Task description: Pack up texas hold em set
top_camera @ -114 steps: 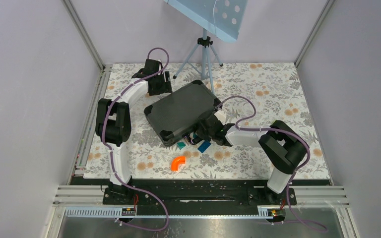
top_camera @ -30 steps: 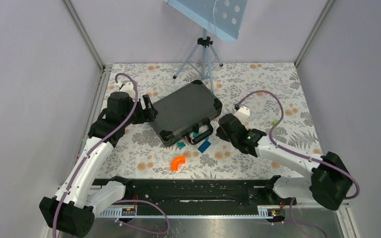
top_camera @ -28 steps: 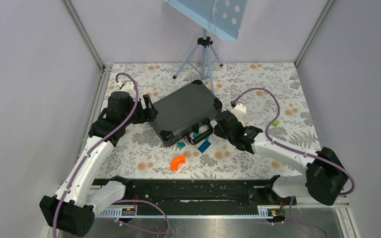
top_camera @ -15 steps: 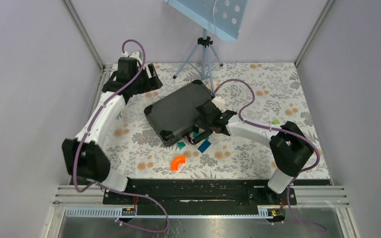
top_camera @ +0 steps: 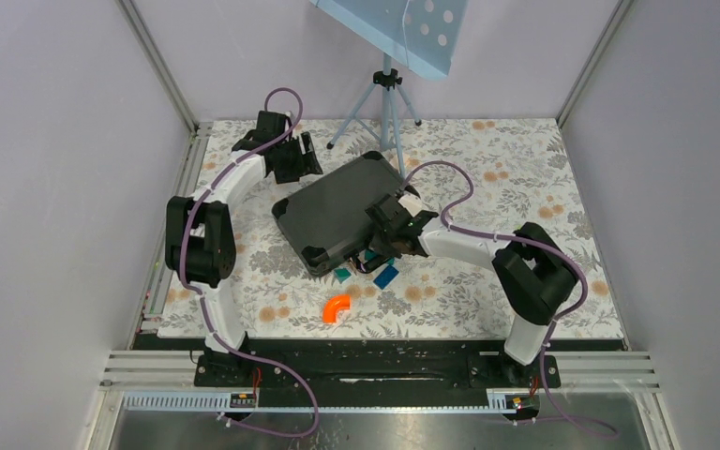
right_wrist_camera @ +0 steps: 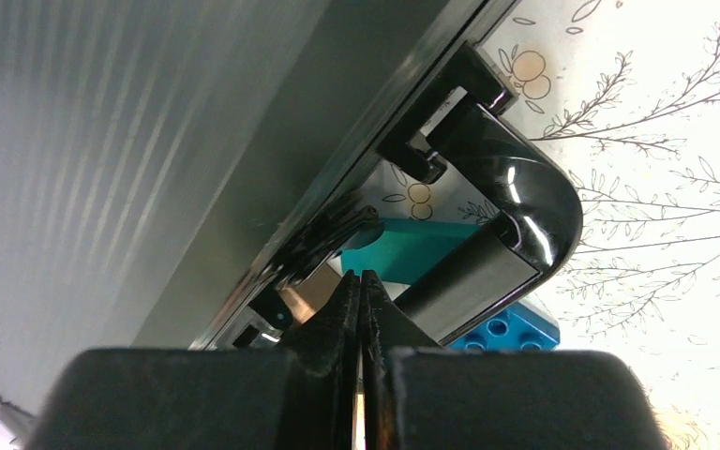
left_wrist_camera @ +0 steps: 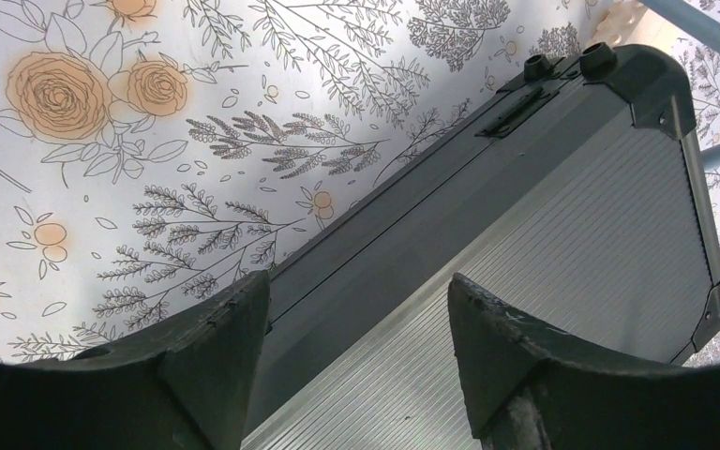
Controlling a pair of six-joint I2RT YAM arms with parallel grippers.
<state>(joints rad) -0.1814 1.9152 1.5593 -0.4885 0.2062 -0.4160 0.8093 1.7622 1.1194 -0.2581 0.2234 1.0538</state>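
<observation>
The black briefcase (top_camera: pixel 333 211) of the texas hold em set lies shut on the flowered table, so chips and cards are hidden. Its ribbed lid (left_wrist_camera: pixel 572 234) and back hinge (left_wrist_camera: pixel 520 111) fill the left wrist view. My left gripper (top_camera: pixel 302 159) hovers open over the case's far left edge, with nothing between its fingers (left_wrist_camera: pixel 216 347). My right gripper (top_camera: pixel 392 234) is shut on nothing. Its tips (right_wrist_camera: pixel 361 277) sit by the latch (right_wrist_camera: pixel 314 246), close beside the glossy black handle (right_wrist_camera: pixel 516 216).
A teal block (top_camera: pixel 342 275) and a blue block (top_camera: pixel 386 277) lie just under the handle. An orange curved piece (top_camera: pixel 337 307) lies nearer the arm bases. A tripod (top_camera: pixel 386 112) stands behind the case. Grey walls close in the table.
My right gripper has shut and swung in to the case's handle side. My left arm has folded back, carrying its gripper from the case's left side to the far left edge.
</observation>
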